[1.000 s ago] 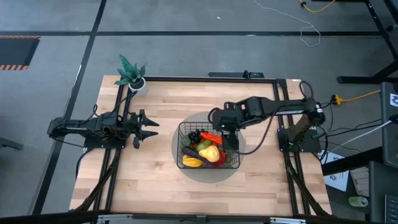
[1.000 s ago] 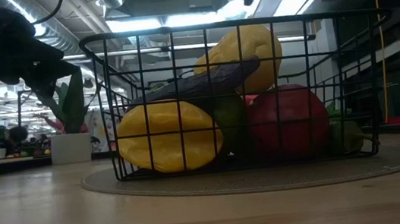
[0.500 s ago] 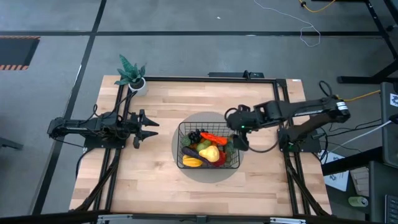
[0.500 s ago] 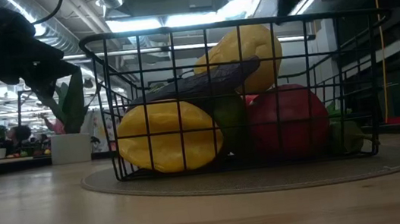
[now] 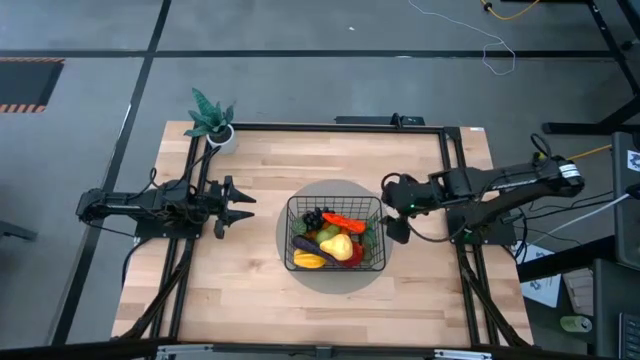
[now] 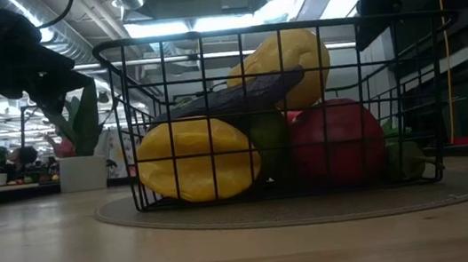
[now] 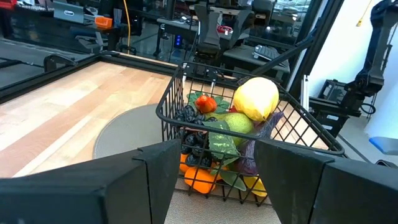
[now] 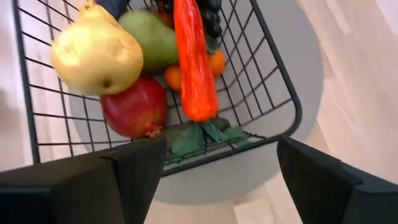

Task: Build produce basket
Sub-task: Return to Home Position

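Observation:
The black wire basket (image 5: 289,232) stands at the table's middle on a round grey mat (image 5: 330,282). In it lie a yellow pear (image 8: 93,53), a green pear (image 8: 149,37), a long red pepper, a red pomegranate (image 8: 134,106), oranges (image 8: 217,62), dark grapes (image 8: 211,18), a yellow mango (image 6: 197,158) and a purple eggplant (image 6: 238,95). My right gripper (image 5: 390,208) is open and empty, just right of the basket's right wall (image 8: 292,118). My left gripper (image 5: 243,205) is open and empty at the table's left, pointing at the basket (image 7: 168,118).
A small potted plant (image 5: 212,120) stands at the table's far left corner. Black frame rails (image 5: 190,260) run along the left and right sides. Bare wood (image 5: 330,310) lies between the mat and the near edge.
My right gripper has drawn back from over the basket's right part toward the table's right edge and now stands beside the basket. The basket and the produce have stayed where they were.

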Robot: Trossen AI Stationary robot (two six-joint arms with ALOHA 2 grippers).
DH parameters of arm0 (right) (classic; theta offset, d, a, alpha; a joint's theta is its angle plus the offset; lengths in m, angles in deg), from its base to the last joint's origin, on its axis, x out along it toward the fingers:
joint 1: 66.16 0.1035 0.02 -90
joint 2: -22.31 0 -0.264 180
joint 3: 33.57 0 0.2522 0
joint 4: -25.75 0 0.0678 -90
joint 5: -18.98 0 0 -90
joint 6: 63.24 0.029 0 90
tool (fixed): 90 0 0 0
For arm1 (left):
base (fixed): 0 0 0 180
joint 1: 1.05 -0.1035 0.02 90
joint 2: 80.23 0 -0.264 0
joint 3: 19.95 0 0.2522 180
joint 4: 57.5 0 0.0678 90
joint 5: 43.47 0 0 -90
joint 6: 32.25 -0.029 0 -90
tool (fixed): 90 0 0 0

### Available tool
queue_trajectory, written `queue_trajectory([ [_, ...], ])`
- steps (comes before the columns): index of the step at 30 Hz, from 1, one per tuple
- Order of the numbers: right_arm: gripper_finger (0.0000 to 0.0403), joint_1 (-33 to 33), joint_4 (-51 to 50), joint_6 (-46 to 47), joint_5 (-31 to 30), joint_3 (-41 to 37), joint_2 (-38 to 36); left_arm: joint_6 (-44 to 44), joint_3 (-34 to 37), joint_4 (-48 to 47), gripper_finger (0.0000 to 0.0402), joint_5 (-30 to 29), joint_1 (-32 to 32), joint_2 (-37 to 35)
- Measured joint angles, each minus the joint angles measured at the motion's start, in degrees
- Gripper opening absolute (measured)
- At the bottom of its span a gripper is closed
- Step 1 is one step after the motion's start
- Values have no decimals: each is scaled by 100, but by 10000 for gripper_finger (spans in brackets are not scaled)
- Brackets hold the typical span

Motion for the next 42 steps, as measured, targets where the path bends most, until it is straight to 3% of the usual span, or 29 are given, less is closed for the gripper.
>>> queue_trajectory([
  [6,291,42,1024,-33,45,-655,-477,0,0,0,195,-2,2,0],
  [13,291,42,2247,-275,622,-1489,-1159,0,0,-1,195,-2,0,0],
  [16,291,42,2445,-238,650,-1842,-1452,0,0,-2,195,0,0,0],
  [23,291,42,3993,-310,661,-3016,-2281,2,0,-2,195,0,0,0],
  [42,291,42,4884,-1696,647,-5161,-5363,0,0,-2,195,0,0,0],
])
